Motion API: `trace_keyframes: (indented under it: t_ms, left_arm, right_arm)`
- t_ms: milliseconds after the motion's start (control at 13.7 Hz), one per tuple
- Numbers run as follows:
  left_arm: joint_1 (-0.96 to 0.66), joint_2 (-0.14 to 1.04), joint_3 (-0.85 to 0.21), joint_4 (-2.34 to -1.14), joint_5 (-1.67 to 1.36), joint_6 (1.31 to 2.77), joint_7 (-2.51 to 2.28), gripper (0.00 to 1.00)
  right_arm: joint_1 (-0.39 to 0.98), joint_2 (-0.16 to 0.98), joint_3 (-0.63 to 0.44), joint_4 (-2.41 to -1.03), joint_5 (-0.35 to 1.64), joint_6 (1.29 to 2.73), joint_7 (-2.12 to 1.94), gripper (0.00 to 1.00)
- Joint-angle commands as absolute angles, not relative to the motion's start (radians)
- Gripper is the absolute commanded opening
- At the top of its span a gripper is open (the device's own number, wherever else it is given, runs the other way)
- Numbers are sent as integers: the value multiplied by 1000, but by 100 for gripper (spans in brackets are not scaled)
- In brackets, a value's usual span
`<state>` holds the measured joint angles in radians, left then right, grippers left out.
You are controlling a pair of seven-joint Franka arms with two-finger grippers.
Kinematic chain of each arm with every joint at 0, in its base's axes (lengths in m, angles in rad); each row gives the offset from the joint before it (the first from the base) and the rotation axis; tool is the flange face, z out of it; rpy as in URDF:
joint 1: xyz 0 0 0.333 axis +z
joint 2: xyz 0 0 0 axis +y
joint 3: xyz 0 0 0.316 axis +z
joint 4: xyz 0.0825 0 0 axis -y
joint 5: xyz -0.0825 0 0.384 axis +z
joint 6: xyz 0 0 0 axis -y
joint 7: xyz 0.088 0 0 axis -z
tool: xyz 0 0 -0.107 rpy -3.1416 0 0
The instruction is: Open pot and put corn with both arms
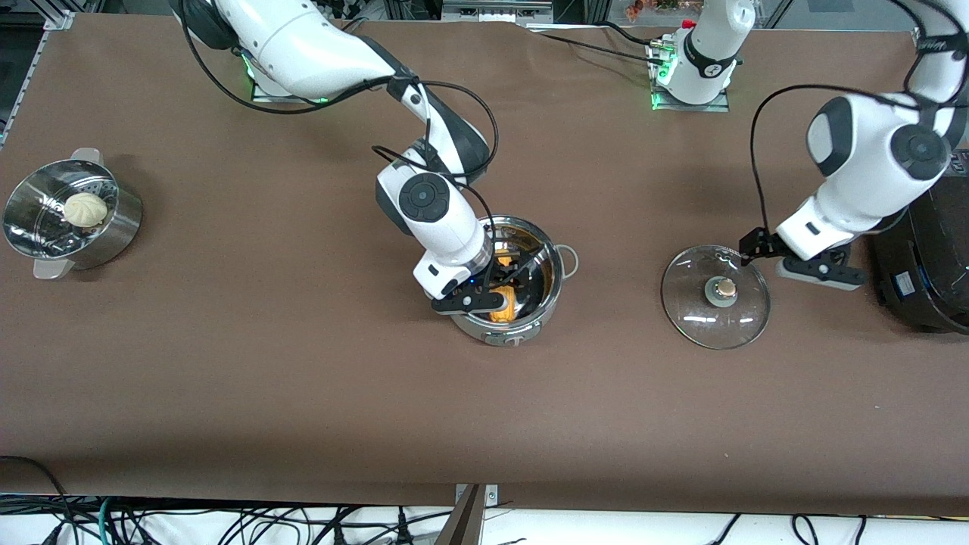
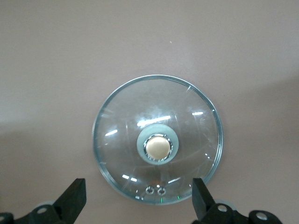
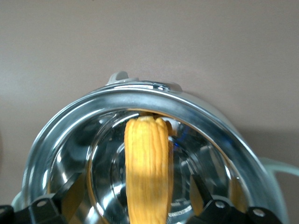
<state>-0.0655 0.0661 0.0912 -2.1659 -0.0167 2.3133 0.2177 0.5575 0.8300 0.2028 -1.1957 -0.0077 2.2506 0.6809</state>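
Observation:
The steel pot (image 1: 551, 253) stands uncovered mid-table. Its glass lid (image 1: 715, 297) lies flat on the table beside it, toward the left arm's end, brass knob (image 2: 158, 146) up. The yellow corn (image 3: 147, 163) lies inside the pot (image 3: 140, 95), and a bit of the corn (image 1: 503, 308) shows under the right hand. My right gripper (image 3: 138, 198) is above the pot (image 1: 506, 286), open, with a finger on each side of the cob and a gap to each. My left gripper (image 1: 757, 246) hangs open over the lid's rim (image 2: 138, 186), holding nothing.
A perforated steamer bowl (image 1: 45, 193) with a white bun (image 1: 85, 210) sits at the right arm's end of the table. A big black cooker (image 1: 931, 257) stands at the left arm's end, close beside the left hand and the lid.

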Motion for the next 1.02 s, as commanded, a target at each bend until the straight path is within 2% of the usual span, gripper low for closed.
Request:
trace_keyframes:
  t_ms: [0,365,511,731,950]
  left_arm:
    - [-55,-35,84,-2131,-22,2177,158,100]
    - [-54,-35,77,-1779,-17,1725,97,100]
    - [-51,-28,69,-1660,11,1582,31,100]
    - [-38,-11,12,-1525,75,1500,-102,100]
    - [-28,-12,26,-1520,61,1496,-110,100]
  right_arm:
    - [531,714,193,-1206,-15,2095,609,100]
    - [424,536,176,-1216,-9,1800,380,100]
    - [385,480,120,-1221,-8,1689,228,100]
    - [385,402,-39,-1259,-3,1588,22,100]
    - [387,350,-127,-1313,-9,1540,-15,100]
